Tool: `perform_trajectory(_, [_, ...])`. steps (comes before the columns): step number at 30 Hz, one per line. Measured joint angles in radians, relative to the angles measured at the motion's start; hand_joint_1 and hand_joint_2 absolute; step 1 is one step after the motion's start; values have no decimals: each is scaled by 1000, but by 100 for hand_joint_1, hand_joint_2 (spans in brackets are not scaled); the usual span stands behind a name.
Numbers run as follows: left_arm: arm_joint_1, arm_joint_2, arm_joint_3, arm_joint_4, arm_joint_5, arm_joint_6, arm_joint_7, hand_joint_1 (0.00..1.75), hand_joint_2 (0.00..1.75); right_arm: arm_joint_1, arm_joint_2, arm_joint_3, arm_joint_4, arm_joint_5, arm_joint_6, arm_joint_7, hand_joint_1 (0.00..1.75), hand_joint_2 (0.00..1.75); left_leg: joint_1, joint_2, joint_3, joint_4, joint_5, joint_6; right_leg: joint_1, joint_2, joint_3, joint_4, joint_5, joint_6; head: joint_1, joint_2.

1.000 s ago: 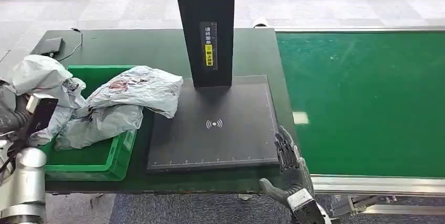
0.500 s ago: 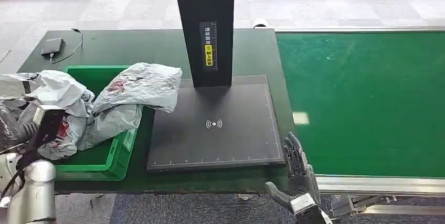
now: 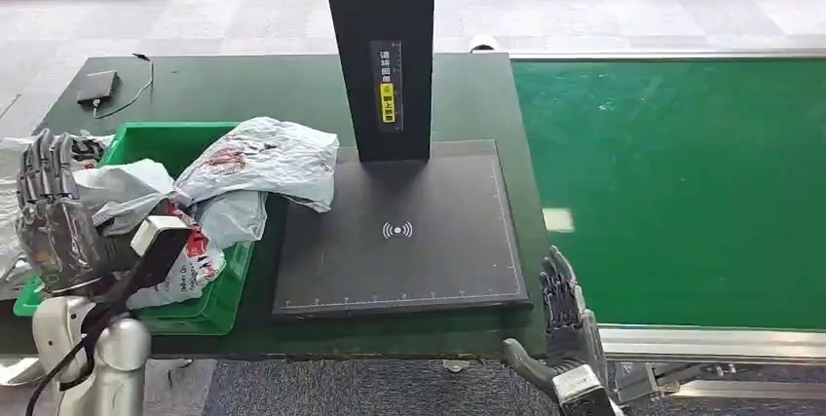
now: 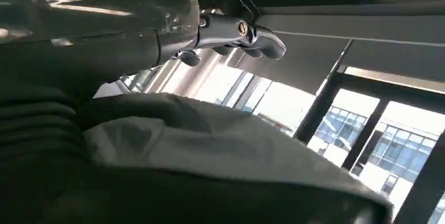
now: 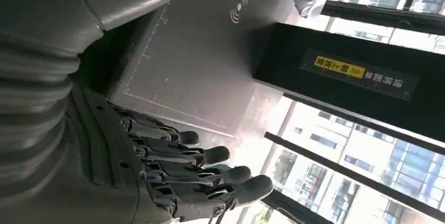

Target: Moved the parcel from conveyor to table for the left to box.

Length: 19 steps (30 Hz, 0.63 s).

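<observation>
The main risk is judged to lie at the bin (image 3: 219,304): grey parcels are heaped in it, and the top parcel (image 3: 263,158) is draped over the bin's right wall so that one corner lies on the scan pad (image 3: 404,231). If that corner is left there, a fresh parcel laid on the pad could be crowded or read together with it, and a nudge from an arm could slide the soft bag out onto the table (image 3: 244,85). A second risk is seen at the left hand (image 3: 54,216), which is raised at the bin's near-left corner with its fingers straight and apart, nothing held in it; a careless sweep from there could catch the loose plastic and drag a bag over the rim. The right hand (image 3: 565,323) is likewise empty, its fingers extended and slightly spread, poised at the table's near-right corner just beside the conveyor (image 3: 682,182). No parcel can be seen on the visible stretch of belt, so a reach made now would find nothing. The parcels are crumpled grey poly mailers, thin and slack, with red-and-white printed patches showing; they are judged likely to fold and slip rather than hold a shape when gripped.
</observation>
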Motion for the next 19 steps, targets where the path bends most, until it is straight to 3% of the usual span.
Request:
perform_trajectory(11, [75, -19, -82, -99, -124, -86, 60, 0, 0, 0, 0, 0, 0, -7, -5, 0, 0, 175, 0, 0, 0, 0, -1, 1, 0, 0, 0, 0, 0, 0, 0, 0])
perform_trajectory(19, [102, -19, -140, -36, -246, -187, 158, 0, 0, -18, -2, 0, 5, -15, 0, 0, 0, 175, 0, 0, 1, 0, 0, 0, 0, 0, 1, 0, 0, 0, 0, 0])
